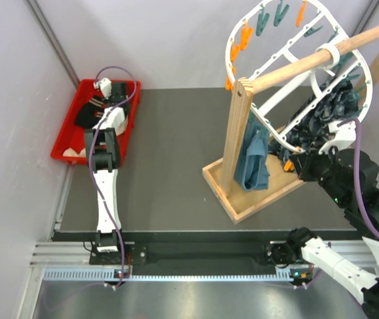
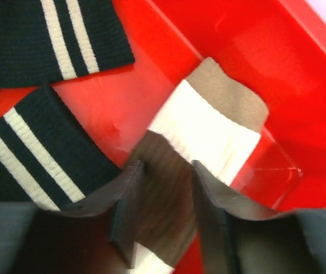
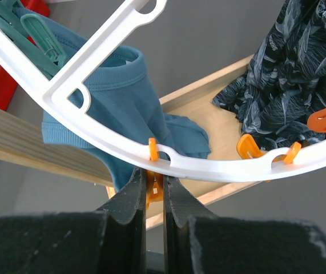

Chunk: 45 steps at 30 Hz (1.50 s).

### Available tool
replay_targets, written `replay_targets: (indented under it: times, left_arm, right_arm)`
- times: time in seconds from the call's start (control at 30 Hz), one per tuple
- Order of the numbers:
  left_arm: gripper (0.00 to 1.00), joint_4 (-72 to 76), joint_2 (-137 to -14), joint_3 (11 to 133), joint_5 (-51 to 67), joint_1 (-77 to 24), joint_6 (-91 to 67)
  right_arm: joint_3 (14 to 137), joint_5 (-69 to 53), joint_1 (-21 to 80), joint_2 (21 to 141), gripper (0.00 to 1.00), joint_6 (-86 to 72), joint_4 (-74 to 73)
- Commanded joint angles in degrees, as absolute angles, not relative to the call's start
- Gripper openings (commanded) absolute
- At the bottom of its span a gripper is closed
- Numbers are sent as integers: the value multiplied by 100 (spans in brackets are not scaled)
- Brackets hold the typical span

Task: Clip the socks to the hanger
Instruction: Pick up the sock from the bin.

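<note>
In the left wrist view my left gripper (image 2: 164, 188) reaches down into a red bin (image 2: 300, 74). Its open jaws straddle the brown band of a brown, cream and white sock (image 2: 208, 123). Two black socks with white stripes (image 2: 31, 154) lie to its left. From above, the left gripper (image 1: 103, 109) is over the bin (image 1: 66, 143). The white oval hanger (image 1: 232, 50) hangs tilted from a wooden pole. My right gripper (image 3: 154, 182) is shut on an orange peg (image 3: 154, 193) just under the hanger's rim (image 3: 220, 168); from above, the right gripper (image 1: 294, 163) is at the rim's low edge.
A wooden rack (image 1: 242, 133) with a tray base stands at the right of the dark mat. A blue garment (image 3: 123, 103) and a dark patterned garment (image 3: 300, 80) hang from the hanger. Teal pegs (image 3: 31, 34) and more orange pegs (image 3: 248, 147) dangle along the rim.
</note>
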<state>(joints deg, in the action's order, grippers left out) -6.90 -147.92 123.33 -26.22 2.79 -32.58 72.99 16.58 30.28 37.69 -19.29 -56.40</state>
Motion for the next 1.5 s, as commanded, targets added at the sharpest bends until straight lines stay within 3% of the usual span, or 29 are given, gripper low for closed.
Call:
replay_targets:
  times: [0.0,0.23,0.67,1.07,1.2,1.47]
  left_arm:
    - [38,-1186,-15038,12595,-2558,395,-3401]
    - [0,-1459,-14995,12612,-2057,606,-3569]
    - [0,-563,-12623,10654,-1583,615,-2971]
    - [0,-191,-9977,8465,-80,598,-2786]
    - [0,-342,-9257,7876,-420,606,-2603]
    - [0,-607,-9325,7866,-1107,720,-1934]
  right_arm:
    - [7207,1503,3094,3911,0,-1925,-6073]
    - [7312,1441,3094,3894,0,-1942,-6100]
    - [7207,1231,3094,3858,0,-1749,-5924]
    - [7251,1108,3094,3762,0,-1555,-5898]
    - [7172,985,3102,3674,0,-1582,-5880]
    - [7189,941,3094,3639,0,-1582,-5862]
